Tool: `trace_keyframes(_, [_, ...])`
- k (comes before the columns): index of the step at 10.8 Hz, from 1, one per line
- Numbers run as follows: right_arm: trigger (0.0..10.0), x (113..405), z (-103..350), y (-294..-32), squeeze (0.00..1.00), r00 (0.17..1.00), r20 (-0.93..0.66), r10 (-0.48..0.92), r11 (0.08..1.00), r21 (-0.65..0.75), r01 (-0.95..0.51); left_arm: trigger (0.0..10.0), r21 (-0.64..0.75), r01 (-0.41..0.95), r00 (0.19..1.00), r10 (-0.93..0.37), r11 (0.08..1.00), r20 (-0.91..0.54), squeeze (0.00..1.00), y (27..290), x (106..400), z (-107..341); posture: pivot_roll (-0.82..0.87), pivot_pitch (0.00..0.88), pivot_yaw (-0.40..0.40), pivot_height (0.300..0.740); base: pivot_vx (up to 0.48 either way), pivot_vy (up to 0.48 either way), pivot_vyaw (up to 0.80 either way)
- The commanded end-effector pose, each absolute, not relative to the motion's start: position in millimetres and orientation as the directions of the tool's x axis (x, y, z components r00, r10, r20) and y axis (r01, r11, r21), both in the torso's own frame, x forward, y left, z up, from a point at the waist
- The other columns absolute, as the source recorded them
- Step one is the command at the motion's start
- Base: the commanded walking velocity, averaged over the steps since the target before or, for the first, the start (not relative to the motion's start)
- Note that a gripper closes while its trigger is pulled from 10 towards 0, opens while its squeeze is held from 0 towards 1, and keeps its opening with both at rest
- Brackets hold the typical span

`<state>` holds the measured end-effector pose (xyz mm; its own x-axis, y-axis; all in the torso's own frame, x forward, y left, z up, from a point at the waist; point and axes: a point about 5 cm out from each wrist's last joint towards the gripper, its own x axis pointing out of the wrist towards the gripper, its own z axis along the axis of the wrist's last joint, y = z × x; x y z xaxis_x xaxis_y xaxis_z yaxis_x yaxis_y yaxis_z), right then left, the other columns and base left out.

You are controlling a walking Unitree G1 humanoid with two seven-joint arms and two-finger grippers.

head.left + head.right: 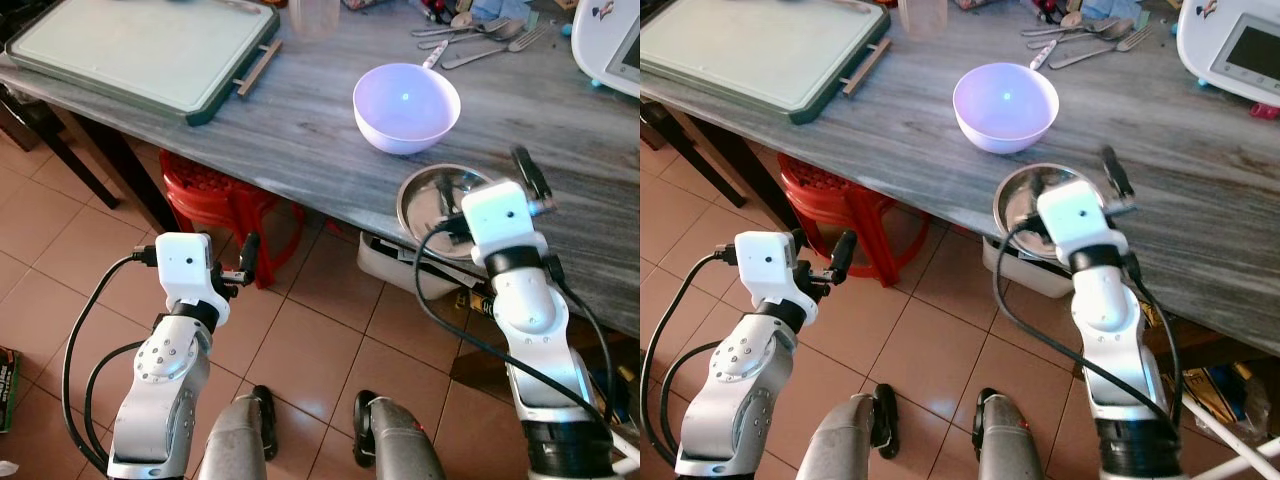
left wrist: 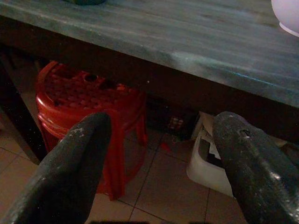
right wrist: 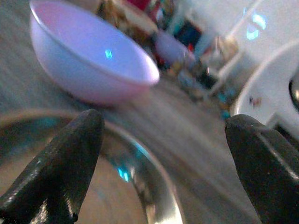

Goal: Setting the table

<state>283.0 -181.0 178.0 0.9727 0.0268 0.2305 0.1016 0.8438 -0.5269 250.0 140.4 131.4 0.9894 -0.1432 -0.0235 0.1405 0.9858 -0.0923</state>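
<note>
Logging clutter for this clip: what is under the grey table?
Under the table stand a red plastic stool and a white container on the tiled floor. The tabletop and the right arm cover whatever lies further back.

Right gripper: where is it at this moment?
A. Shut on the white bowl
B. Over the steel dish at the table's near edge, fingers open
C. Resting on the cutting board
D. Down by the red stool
B. The right gripper hangs over the steel dish at the near edge of the table, fingers spread apart with nothing between them, and the white bowl sits just beyond.
</note>
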Motion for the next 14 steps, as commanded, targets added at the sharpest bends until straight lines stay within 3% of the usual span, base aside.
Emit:
trace_keyframes(1, [10.0, 278.3, 178.2, -183.5, 0.00, 0.976, 0.218, 0.001, 0.845, -0.522, 0.115, 10.0, -0.085, 0.136, 0.989, -0.140, 0.987, -0.042, 0.00, 142.1, 246.6, 128.3, -0.01, 0.251, 0.017, 0.740, 0.000, 0.000, 0.00])
trace_keyframes(9, [10.0, 277.5, 160.2, -190.0, 0.00, 0.996, 0.067, -0.062, 0.864, -0.496, 0.087, 10.0, -0.087, 0.141, 0.988, -0.145, 0.986, -0.043, 0.00, 140.5, 248.0, 128.6, -0.02, 0.254, 0.019, 0.740, 0.000, 0.000, 0.00])
trace_keyframes(14, [10.0, 281.9, 135.7, -214.8, 0.00, 0.973, -0.087, -0.215, 0.897, -0.411, 0.162, 10.0, -0.079, 0.143, 0.988, -0.147, 0.986, -0.047, 0.00, 143.6, 246.9, 130.1, 0.00, 0.266, 0.036, 0.740, 0.000, 0.000, 0.00])
